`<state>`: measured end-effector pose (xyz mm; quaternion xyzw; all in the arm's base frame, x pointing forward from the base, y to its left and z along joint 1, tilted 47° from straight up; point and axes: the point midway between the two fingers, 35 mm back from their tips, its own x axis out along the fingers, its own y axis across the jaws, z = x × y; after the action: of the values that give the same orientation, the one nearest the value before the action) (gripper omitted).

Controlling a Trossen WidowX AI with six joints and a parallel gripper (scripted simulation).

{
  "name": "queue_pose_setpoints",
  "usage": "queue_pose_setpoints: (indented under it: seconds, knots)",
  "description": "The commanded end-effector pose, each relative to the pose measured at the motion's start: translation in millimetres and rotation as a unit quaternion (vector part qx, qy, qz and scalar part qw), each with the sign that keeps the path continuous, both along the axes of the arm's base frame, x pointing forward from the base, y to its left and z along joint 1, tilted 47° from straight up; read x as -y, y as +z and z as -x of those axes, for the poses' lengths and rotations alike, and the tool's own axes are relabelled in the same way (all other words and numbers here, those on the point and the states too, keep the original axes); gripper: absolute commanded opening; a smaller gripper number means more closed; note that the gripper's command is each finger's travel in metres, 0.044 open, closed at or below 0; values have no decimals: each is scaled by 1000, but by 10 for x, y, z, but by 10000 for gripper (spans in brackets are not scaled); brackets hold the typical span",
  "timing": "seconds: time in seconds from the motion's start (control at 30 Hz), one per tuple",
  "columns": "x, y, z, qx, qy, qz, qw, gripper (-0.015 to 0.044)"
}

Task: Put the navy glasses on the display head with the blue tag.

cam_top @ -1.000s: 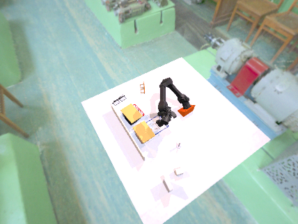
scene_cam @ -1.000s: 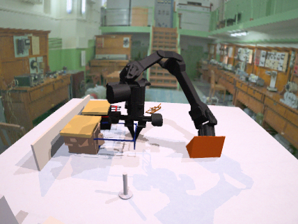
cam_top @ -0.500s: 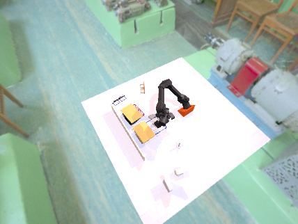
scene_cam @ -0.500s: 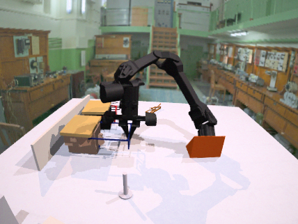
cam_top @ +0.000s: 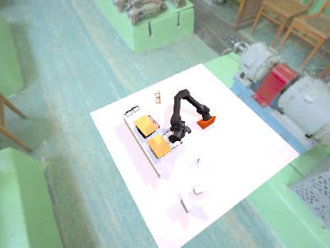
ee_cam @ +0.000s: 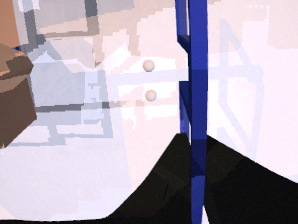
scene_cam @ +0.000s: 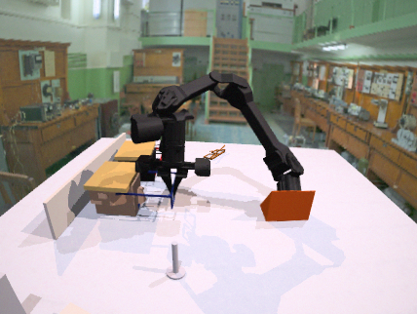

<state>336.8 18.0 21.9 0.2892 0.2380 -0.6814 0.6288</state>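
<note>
From here, the end effector (cam_top: 176, 141) (scene_cam: 172, 193) (ee_cam: 188, 141) has the glasses (cam_top: 177, 145) (scene_cam: 157, 195) (ee_cam: 199, 75) clamped, temples reaching toward the near head (cam_top: 159, 146) (scene_cam: 116, 201) (ee_cam: 15, 107); seating and letting go remain.

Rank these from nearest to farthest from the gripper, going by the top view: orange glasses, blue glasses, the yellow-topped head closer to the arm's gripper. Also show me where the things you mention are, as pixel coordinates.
1. Blue glasses (cam_top: 177, 145) (scene_cam: 146, 195) (ee_cam: 199, 65): between the fingers of the gripper (cam_top: 175, 140) (scene_cam: 172, 192) (ee_cam: 188, 141).
2. Yellow-topped head (cam_top: 159, 146) (scene_cam: 111, 176) (ee_cam: 12, 112): just left of it in that view.
3. Orange glasses (cam_top: 159, 97) (scene_cam: 214, 154): far up the table.
</note>
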Motion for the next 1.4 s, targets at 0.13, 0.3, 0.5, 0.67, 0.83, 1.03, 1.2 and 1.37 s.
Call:
queue_pose_setpoints:
  seconds: [0.13,0.3,0.5,0.67,0.83,1.03,1.2,1.37]
  knots:
    - [17,23,-133,2,2,2,1000,0]
    - [25,26,-204,2,2,2,1000,0]
    - [34,30,-288,2,2,2,1000,0]
    - [42,33,-361,3,2,2,1000,0]
    - [50,36,-433,3,2,2,1000,0]
    - [60,40,-521,3,2,2,1000,0]
    - [72,39,-585,3,2,2,1000,0]
    - [83,38,-646,3,2,2,1000,0]
